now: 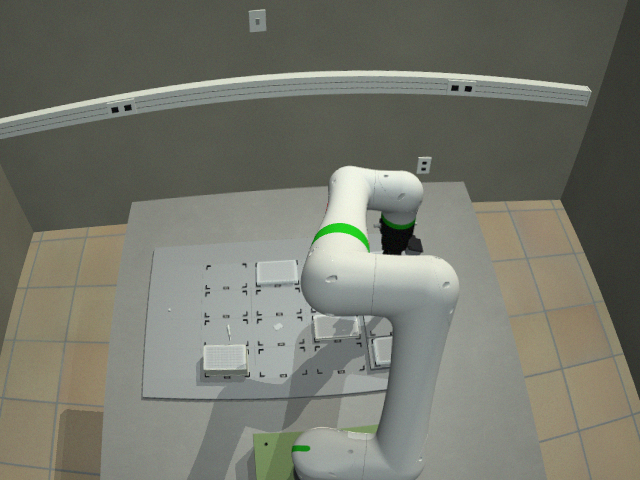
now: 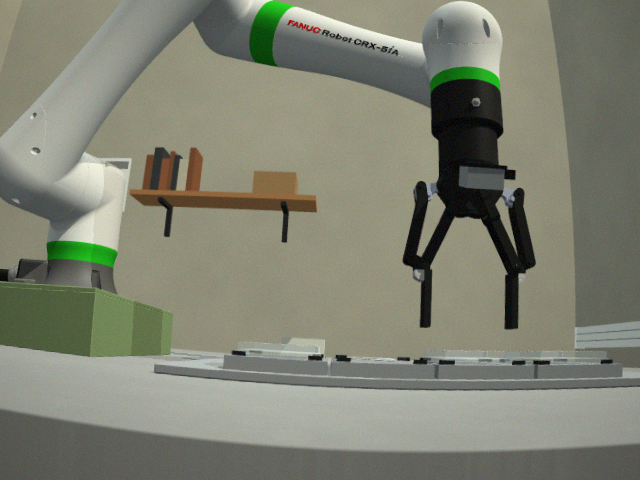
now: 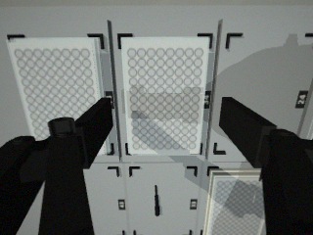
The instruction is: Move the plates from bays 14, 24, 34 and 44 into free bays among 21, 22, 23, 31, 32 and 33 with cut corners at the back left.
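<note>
My gripper is open and empty, a little above the plate in bay 34. That plate lies flat within its corner pieces. The plate in bay 44 lies to its left in the wrist view. Bay 24 is empty. The plate in bay 14 is partly behind the arm. A plate lies in bay 23. Bays 21, 22, 31 and 32 hold no plate. In the top view the arm hides bays 34 and 44.
A dark pen-like object lies in bay 33. A small white stick lies in bay 21 and a white scrap in bay 22. The deep-well block stands in bay 11. Another plate lies in bay 42.
</note>
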Robot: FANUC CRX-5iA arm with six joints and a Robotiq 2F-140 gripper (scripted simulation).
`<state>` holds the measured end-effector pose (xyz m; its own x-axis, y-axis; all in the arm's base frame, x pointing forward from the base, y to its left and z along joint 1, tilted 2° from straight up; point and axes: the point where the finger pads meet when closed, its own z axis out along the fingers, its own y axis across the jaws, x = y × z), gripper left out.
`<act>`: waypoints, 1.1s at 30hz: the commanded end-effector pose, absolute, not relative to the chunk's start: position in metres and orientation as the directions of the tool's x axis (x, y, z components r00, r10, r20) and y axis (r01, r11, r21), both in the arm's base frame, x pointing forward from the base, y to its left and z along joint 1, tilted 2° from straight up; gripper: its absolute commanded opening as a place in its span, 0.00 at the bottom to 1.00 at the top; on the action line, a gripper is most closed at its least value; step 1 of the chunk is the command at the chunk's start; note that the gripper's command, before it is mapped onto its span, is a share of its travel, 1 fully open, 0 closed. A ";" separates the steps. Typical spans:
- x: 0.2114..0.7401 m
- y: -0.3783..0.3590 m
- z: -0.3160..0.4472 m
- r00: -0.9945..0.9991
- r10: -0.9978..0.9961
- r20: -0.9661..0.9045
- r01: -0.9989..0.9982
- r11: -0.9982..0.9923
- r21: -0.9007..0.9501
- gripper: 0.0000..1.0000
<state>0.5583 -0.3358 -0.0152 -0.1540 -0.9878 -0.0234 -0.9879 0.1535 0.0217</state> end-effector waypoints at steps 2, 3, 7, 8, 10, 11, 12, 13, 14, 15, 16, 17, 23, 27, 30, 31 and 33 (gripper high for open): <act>0.559 -0.336 -0.020 -0.154 -0.988 -0.022 -0.988 0.153 0.019 0.70; 0.559 -0.336 -0.022 -0.154 -0.988 -0.022 -0.988 0.153 0.019 0.70; 0.559 -0.336 -0.024 -0.154 -0.988 -0.022 -0.988 0.153 0.019 0.70; 0.559 -0.336 -0.026 -0.154 -0.988 -0.022 -0.988 0.153 0.019 0.70; 0.559 -0.336 -0.028 -0.154 -0.988 -0.022 -0.988 0.153 0.019 0.70; 0.559 -0.336 -0.029 -0.154 -0.988 -0.022 -0.988 0.153 0.019 0.70; 0.559 -0.336 -0.029 -0.154 -0.988 -0.022 -0.988 0.153 0.019 0.70; 0.559 -0.336 -0.029 -0.154 -0.988 -0.022 -0.988 0.153 0.019 0.70; 0.559 -0.336 -0.029 -0.154 -0.988 -0.022 -0.988 0.153 0.019 0.70; 0.559 -0.336 -0.029 -0.154 -0.988 -0.022 -0.988 0.153 0.019 0.70; 0.559 -0.336 -0.029 -0.154 -0.988 -0.022 -0.988 0.153 0.019 0.70; 0.559 -0.336 -0.029 -0.154 -0.988 -0.022 -0.988 0.153 0.019 0.70; 0.559 -0.336 -0.029 -0.154 -0.988 -0.022 -0.988 0.153 0.019 0.70; 0.559 -0.336 -0.029 -0.154 -0.988 -0.022 -0.988 0.153 0.019 0.70; 0.559 -0.336 -0.029 -0.154 -0.988 -0.022 -0.988 0.153 0.019 0.70; 0.559 -0.336 -0.030 -0.154 -0.988 -0.022 -0.988 0.153 0.019 0.70; 0.559 -0.336 -0.033 -0.154 -0.988 -0.022 -0.988 0.153 0.019 0.70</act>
<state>0.5580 -0.3353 -0.0314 -0.1540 -0.9878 -0.0233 -0.9879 0.1535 0.0215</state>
